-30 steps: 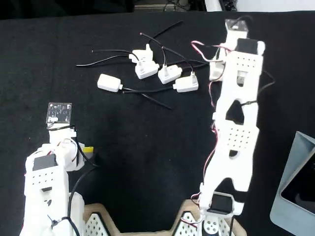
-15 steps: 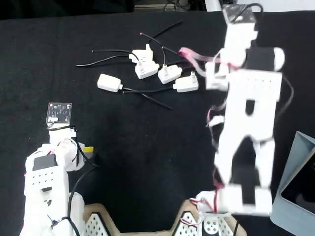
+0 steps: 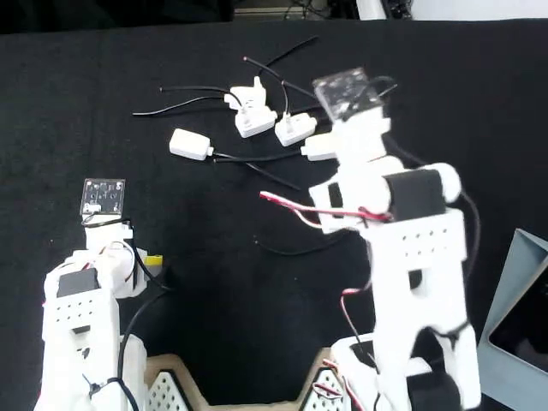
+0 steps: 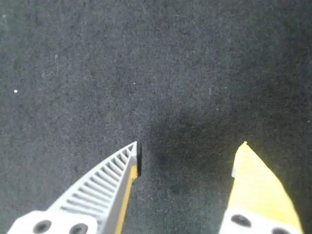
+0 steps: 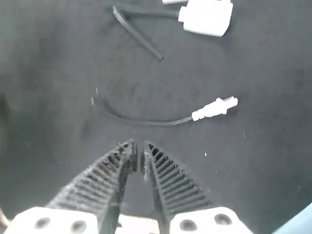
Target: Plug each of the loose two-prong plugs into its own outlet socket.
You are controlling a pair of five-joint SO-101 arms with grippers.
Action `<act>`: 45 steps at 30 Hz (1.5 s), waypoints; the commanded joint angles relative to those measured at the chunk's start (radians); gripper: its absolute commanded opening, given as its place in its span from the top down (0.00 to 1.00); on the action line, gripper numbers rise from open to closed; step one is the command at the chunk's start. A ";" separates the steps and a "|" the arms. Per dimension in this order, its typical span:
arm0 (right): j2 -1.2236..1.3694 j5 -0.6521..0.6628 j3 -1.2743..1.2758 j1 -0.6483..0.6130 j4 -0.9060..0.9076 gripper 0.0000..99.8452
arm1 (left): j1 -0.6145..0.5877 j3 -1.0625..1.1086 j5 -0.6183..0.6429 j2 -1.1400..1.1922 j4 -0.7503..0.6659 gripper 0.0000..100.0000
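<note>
Jaws first: the right gripper (image 5: 139,148) has its black ribbed fingers drawn together with nothing between them, while the left gripper (image 4: 190,148) stands wide apart, one pale ribbed finger and one yellow, over bare cloth.

The black cloth-covered table (image 3: 214,223) carries it all. The right arm (image 3: 411,257) is bent over the middle of the table. The left arm (image 3: 86,317) sits folded at the near edge, well apart from the action. I read that as parked, with the jaws open so it is ready to steady a socket when called.

At the far side lies a bunch of white plastic blocks (image 3: 254,120) with black cords crossing one another. These are likely the outlet sockets, and nothing on the cloth fixes them down. One of them shows in the right wrist view (image 5: 204,17).

The smallest piece is the small white two-prong plug (image 5: 214,108). It lies flat on the cloth at the end of a thin black cord (image 3: 287,250), just ahead of the closed right fingertips and short of the blocks. It is loose and unplugged, and I'd say it is the target. The right fingers would have to spread before they can take it, and its slim body looks easy to nudge away.
</note>
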 commanded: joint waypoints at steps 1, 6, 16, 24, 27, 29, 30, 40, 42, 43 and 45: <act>0.044 0.222 0.035 0.018 0.011 0.89 | -0.010 -0.004 0.006 -0.018 -0.014 0.69; 0.127 0.644 0.099 0.126 -0.017 0.85 | -0.010 -0.004 0.006 -0.018 -0.014 0.69; 0.254 1.223 0.332 0.288 -0.331 0.85 | -0.010 -0.004 0.006 -0.018 -0.015 0.69; 0.289 1.484 0.484 0.287 -0.672 0.85 | -0.010 -0.004 0.006 -0.018 -0.015 0.69; 0.328 1.507 0.493 0.290 -0.721 0.85 | -0.010 -0.004 0.006 -0.018 -0.017 0.69; 0.360 1.513 0.493 0.292 -0.755 0.85 | -0.010 -0.004 0.006 -0.018 -0.017 0.69; 0.377 1.521 0.493 0.292 -0.772 0.85 | -0.010 -0.004 0.006 -0.018 -0.017 0.69; 0.495 1.528 0.492 0.315 -0.870 0.85 | -0.010 -0.004 0.006 -0.018 -0.017 0.69; 0.498 1.528 0.492 0.330 -0.870 0.85 | -0.010 -0.004 0.006 -0.018 -0.017 0.69; 0.499 1.530 0.492 0.338 -0.870 0.85 | -0.010 -0.004 0.006 -0.018 -0.017 0.69; 0.499 1.550 0.493 0.353 -0.865 0.85 | -0.010 -0.004 0.006 -0.018 -0.017 0.69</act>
